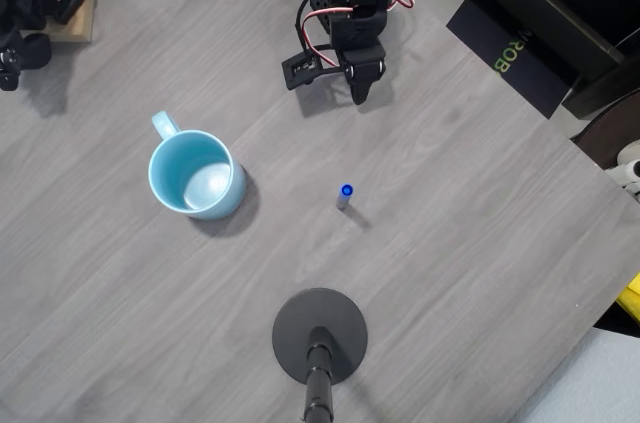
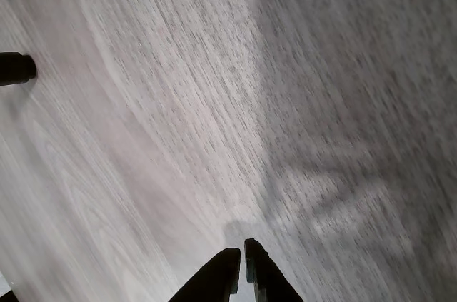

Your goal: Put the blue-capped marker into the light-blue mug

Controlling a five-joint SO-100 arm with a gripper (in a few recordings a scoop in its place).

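The light-blue mug (image 1: 194, 175) stands upright on the left half of the grey wood table in the overhead view, its handle pointing up-left and its inside bare. The blue-capped marker (image 1: 345, 195) stands on end near the table's middle, seen as a small blue dot with a short barrel below. My black gripper (image 1: 360, 93) hangs at the table's far side, well above the marker in the picture and apart from both things. In the wrist view its two dark fingertips (image 2: 241, 258) meet over bare wood, shut on nothing.
A black round stand base (image 1: 320, 335) with its pole sits near the front edge, below the marker. A dark box (image 1: 515, 48) lies at the back right. A black knob (image 2: 16, 68) shows at the wrist view's left edge.
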